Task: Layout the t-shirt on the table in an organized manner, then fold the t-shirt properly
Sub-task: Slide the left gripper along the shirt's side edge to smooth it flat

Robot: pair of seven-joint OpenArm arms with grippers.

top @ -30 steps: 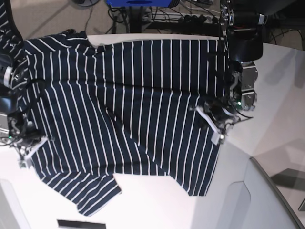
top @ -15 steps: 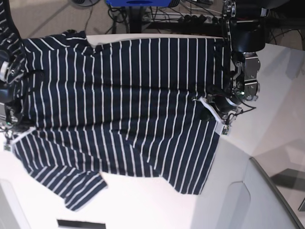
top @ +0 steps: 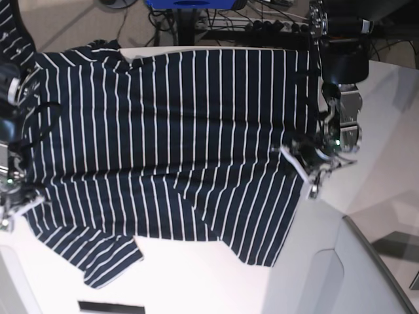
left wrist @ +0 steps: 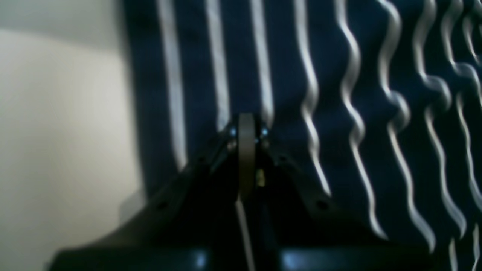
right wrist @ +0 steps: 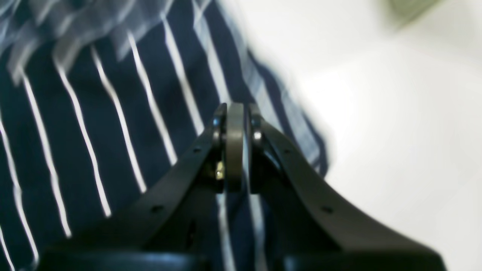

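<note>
The t-shirt [top: 170,144] lies spread across the white worktop [top: 216,288], stretched wide between the two arms, its thin white stripes running mostly straight in the base view. Its far edge reaches the worktop's far rim, and a sleeve [top: 108,261] juts out at the near side with a few folds in the cloth beside it. The near hem hangs slack in a shallow curve, and a corner of the cloth droops near the left arm's side

The left pincer [top: 313,171] sits at the shirt's edge on the base view's right; its wrist view shows the jaws pressed together with striped fabric [left wrist: 339,94] pinched between them, the stripes rippling just past the grip and bare worktop [left wrist: 56,131] to one side. The right pincer [top: 10,209] is at the opposite edge, on the base view's left; its own wrist view shows the jaws clamped tight on the shirt's border [right wrist: 113,131], with the hem running just beside the fingertips and white worktop [right wrist: 395,131] beyond

Behind the worktop, cables [top: 262,26] lie on the floor
</note>
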